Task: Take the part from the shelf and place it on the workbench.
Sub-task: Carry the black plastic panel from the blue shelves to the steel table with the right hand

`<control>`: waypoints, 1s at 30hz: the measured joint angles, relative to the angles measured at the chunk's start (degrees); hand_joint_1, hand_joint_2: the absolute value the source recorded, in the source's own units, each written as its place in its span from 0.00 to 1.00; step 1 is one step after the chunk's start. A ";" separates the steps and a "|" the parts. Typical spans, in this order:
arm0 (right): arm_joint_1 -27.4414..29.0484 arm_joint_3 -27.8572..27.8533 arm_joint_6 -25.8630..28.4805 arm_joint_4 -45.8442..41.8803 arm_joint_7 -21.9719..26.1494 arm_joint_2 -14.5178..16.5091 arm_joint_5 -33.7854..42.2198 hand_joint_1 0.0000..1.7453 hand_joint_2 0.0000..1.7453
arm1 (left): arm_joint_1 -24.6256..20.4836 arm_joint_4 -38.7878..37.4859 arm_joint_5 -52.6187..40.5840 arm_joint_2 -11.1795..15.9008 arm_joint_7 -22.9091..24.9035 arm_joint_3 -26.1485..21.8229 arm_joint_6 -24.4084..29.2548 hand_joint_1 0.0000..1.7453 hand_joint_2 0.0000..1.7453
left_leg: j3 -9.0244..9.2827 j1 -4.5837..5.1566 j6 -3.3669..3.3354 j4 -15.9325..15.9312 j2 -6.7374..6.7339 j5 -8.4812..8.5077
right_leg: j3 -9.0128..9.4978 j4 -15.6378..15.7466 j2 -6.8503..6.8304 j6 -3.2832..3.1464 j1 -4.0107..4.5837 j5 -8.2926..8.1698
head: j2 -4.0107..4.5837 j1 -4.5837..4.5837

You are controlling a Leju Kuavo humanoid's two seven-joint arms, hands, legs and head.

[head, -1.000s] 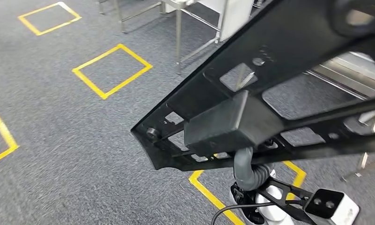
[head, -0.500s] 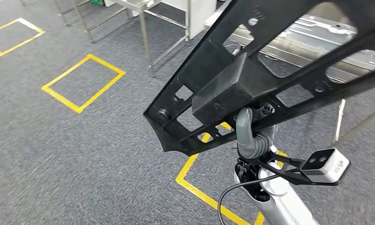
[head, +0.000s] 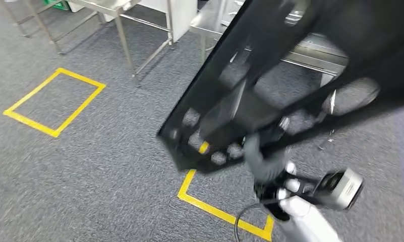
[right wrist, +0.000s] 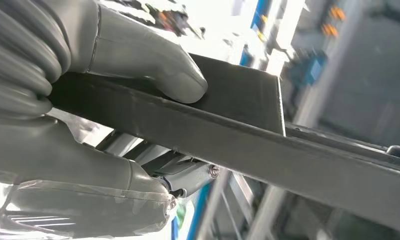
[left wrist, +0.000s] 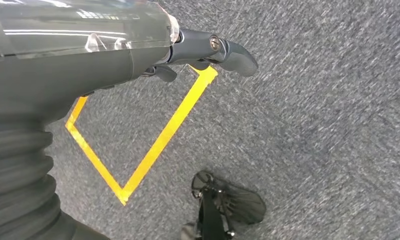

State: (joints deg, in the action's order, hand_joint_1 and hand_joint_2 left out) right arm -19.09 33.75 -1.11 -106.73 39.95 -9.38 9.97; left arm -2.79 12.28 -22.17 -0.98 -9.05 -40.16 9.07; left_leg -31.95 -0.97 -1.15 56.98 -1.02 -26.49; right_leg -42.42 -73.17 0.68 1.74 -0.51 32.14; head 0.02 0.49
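You are looking down at a grey carpet floor [head: 89, 166] with a speckled weave. Yellow tape squares [head: 53, 103] are marked on it: one full outline well to the left, and another [head: 222, 214] lower down near the middle, seen in part. A scrap of a third shows at the far left edge. Along the top stand metal tables with thin steel legs [head: 126, 48] and cross rails, next to a white panel [head: 182, 15]. A shiny steel tabletop [head: 315, 50] sits at upper right (blurred). Light is even and bright.
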 joint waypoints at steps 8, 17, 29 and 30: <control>10.79 -3.80 -5.00 -4.14 0.06 3.62 -5.91 1.00 1.00 | 0.40 0.00 -1.20 -1.06 -0.14 -1.16 0.80 0.00 1.00 | 1.95 0.53 1.83 0.05 -4.98 -1.91 | 7.70 15.19 -4.38 -1.35 0.80 -6.77 | 0.00 0.01; 8.23 -4.33 -7.57 -0.50 -0.03 5.24 -2.85 1.00 1.00 | 0.14 0.00 -1.89 -0.55 -0.02 -2.18 0.85 0.00 1.00 | -6.36 0.01 2.96 17.30 0.66 -9.15 | 8.25 15.74 2.33 -3.26 0.50 -7.11 | 0.00 0.01; -1.31 -3.73 -6.05 7.34 -0.07 4.38 4.28 1.00 1.00 | -0.11 0.02 -1.44 -1.07 -1.04 -3.42 0.68 0.00 1.00 | 0.18 -0.05 -0.18 -0.03 1.57 -0.01 | 3.07 6.41 0.72 -0.30 0.33 -2.56 | 0.00 -0.01; -1.51 -3.62 -5.99 7.62 -0.07 4.24 4.44 1.00 1.00 | 0.02 0.02 -1.45 -1.08 -1.08 -3.51 0.68 0.00 1.00 | 0.19 0.02 -0.23 -0.01 0.76 -0.09 | 1.09 2.46 0.17 -0.09 0.17 -1.01 | 0.00 -0.01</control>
State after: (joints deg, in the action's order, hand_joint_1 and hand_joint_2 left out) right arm -20.61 30.13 -7.10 -99.12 39.89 -5.14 14.41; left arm -2.77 12.31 -23.62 -2.07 -10.14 -43.68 9.75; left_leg -31.77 -0.95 -1.38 56.96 -0.26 -26.58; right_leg -41.33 -70.71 0.84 1.65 -0.34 31.13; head 0.02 0.49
